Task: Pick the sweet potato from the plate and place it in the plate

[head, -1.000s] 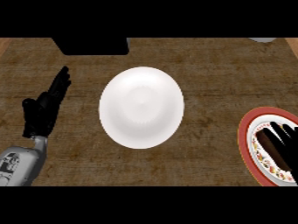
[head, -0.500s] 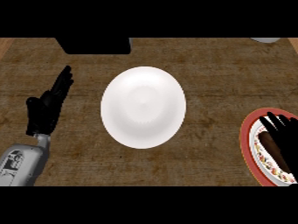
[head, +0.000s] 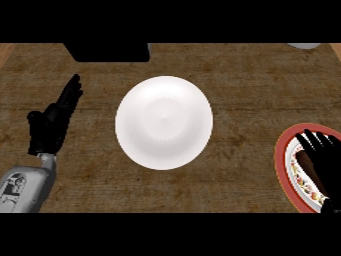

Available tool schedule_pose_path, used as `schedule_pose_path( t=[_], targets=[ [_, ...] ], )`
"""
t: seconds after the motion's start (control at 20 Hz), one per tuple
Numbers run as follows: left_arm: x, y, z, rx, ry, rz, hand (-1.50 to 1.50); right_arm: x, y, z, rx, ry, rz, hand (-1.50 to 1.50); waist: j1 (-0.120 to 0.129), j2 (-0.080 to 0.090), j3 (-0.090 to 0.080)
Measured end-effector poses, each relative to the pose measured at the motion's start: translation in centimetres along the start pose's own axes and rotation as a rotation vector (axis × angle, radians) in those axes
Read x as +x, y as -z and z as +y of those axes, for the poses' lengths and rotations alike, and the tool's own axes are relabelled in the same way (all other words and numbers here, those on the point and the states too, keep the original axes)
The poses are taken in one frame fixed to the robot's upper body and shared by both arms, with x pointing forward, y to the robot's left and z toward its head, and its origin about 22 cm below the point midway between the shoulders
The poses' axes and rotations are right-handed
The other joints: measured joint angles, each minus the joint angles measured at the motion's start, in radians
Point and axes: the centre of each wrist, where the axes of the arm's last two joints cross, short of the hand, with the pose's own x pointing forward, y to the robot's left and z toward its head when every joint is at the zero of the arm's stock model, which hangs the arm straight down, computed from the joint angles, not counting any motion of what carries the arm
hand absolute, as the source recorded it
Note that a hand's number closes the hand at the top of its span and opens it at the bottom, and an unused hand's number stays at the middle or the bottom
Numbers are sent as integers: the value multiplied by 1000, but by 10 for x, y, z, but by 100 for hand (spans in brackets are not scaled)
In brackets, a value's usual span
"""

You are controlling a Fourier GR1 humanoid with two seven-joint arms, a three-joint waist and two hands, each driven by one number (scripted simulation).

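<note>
Sweet potato (head: pixel 303 161) is on the red-rimmed plate (head: pixel 284 165) at the right edge of the counter (head: pixel 239 75), and only a dark brownish sliver of it shows beside the robot's right hand (head: pixel 337 167), so I can't say much about its shape. That hand sits right over the plate, fingers spread and pointing up the counter, covering most of the potato. Looks to me like it's lining up for the grab, since that's where the pick has to happen. The fingers look fairly straight, so I'd call it open, not yet wrapped round anything, though I can't see whether the palm is touching the potato.

White plate (head: pixel 164 122) in the middle is bare, well apart from the red one, so I'm guessing that's the drop-off spot and it's sitting central so the arm can swing over easily.

Left hand (head: pixel 53 122) is over on the left side, fingers straight and up, holding nothing, just parked out of the way
</note>
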Motion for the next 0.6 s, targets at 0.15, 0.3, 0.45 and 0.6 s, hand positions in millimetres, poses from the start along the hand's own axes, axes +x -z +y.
schedule_pose_path(
  t=[0.15, 0.3, 0.45, 0.6],
  targets=[
    [-1, 0, 2, -1, 0, -3, 0, -8, 9, 9, 23, -13, 7, -150, -1, 0, 0],
    [-1, -3, -1, 0, 5, 0, 0, -10, 13, 22, 36, -20, 21, -150, -1, 0, 0],
    [-1, 0, -3, 1, 3, 2, 0, -18, 21, 29, 44, -19, 32, -150, -2, 0, 0],
    [-3, -4, -5, 1, 4, 1, 0, -22, 27, 31, 48, -21, 40, -150, -1, -1, -1]
  ],
)
